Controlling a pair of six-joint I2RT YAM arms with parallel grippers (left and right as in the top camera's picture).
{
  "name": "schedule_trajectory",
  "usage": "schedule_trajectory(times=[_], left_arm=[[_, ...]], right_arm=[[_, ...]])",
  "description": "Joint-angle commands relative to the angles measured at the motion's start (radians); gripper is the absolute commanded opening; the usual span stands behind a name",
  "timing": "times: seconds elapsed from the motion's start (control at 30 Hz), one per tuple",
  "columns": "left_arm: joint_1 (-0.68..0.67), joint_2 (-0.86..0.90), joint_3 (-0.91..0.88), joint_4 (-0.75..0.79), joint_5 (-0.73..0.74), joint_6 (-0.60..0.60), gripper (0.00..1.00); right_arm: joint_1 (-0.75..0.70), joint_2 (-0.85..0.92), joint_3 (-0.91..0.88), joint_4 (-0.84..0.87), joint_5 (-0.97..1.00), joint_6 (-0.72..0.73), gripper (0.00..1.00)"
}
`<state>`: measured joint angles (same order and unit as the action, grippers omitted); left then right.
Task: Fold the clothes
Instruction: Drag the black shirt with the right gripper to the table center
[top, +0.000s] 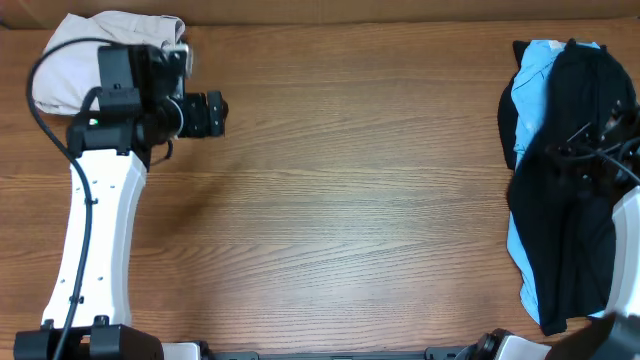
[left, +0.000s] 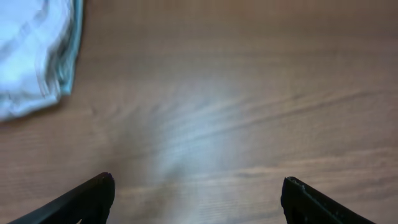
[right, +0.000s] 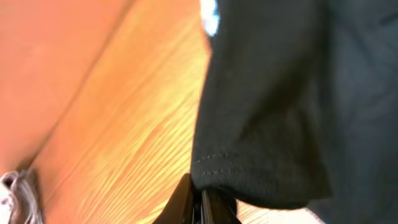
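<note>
The table carries clothing at two locations. A black garment lies along the right edge, draped over a light blue garment. The blue fabric shows at the far right corner and again along the left side of the black one, toward the near edge. A white cloth lies bunched in the far left corner, well apart from the other two.

Left gripper: fingers spread wide apart, nothing between them. It hangs above bare wood, just right of the white cloth and not touching it. In the left wrist view the cloth shows only at the upper left of the frame. The left arm extends from the near edge toward the far left corner.

Right gripper: fingers together, pinched on the stitched hem of the black garment. In the right wrist view the fabric fills most of the right side, with bare table to its left. In the overhead view this gripper sits among the dark folds at the right edge – its outline cannot be made out there.
</note>
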<state>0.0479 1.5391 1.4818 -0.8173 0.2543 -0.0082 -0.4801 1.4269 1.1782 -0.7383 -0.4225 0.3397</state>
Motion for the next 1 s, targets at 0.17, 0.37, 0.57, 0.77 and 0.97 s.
schedule_trajectory(times=[0.17,0.37,0.57,0.77,0.97], left_arm=[[0.000,-0.019,0.191,0.000,-0.003,-0.006,0.91],[0.007,-0.019,0.223,-0.010,-0.161,-0.006,0.95],[0.094,-0.019,0.223,-0.024,-0.221,-0.006,0.96],[0.174,-0.019,0.223,-0.049,-0.221,0.009,0.98],[0.189,-0.019,0.223,-0.060,-0.220,0.032,0.99]], right_arm=[[0.266,-0.080,0.101,-0.024,-0.077,-0.027,0.04],[0.558,-0.080,0.102,0.058,-0.077,0.033,0.04],[0.938,-0.053,0.102,0.177,-0.042,0.102,0.04],[1.217,0.014,0.102,0.191,0.021,0.133,0.08],[1.331,0.020,0.103,0.176,0.029,0.133,0.35]])
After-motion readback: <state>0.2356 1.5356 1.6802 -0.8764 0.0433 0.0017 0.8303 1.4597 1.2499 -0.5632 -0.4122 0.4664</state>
